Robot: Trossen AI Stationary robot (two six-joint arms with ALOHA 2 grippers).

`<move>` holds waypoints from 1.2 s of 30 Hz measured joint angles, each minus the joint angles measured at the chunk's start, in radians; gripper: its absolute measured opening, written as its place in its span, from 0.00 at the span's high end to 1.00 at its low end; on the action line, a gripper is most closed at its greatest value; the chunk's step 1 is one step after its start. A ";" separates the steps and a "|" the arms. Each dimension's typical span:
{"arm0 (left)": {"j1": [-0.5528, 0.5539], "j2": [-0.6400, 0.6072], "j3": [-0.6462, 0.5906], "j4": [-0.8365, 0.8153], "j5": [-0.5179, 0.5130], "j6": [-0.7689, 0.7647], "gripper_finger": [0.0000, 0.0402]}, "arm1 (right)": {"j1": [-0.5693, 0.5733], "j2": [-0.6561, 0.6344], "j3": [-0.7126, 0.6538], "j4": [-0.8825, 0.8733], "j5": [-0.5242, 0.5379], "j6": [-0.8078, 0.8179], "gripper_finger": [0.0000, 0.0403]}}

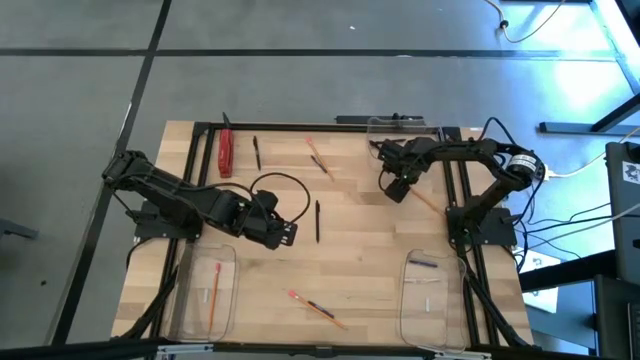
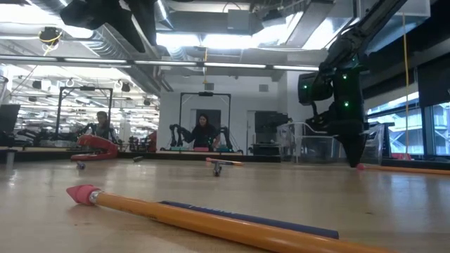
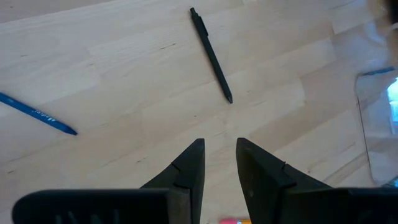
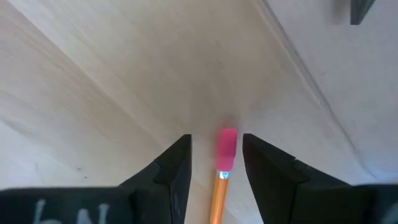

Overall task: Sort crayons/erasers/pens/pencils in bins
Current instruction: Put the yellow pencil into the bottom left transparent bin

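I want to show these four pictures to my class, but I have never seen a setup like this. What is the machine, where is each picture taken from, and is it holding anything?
Two dark robot arms work at a pale wooden table. One camera looks straight down, one sits at table height, and one rides on each wrist. Yellow pencils, black pens and a red tool lie scattered, with clear plastic bins near the front corners. The right gripper has open jaws either side of a yellow pencil with a pink eraser, not yet closed. The left gripper is open and empty near a thin black pen.
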 joint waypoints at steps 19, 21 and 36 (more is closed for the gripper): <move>0.000 0.000 0.000 0.000 0.000 -0.002 0.79 | -0.001 -0.003 -0.004 -0.044 -0.022 -0.121 0.64; 0.000 0.000 0.000 0.000 0.000 -0.002 0.79 | -0.001 -0.003 -0.003 -0.019 -0.022 -0.122 0.64; 0.000 0.000 0.000 0.000 0.000 -0.004 0.79 | -0.001 -0.003 -0.002 -0.019 -0.021 -0.119 0.91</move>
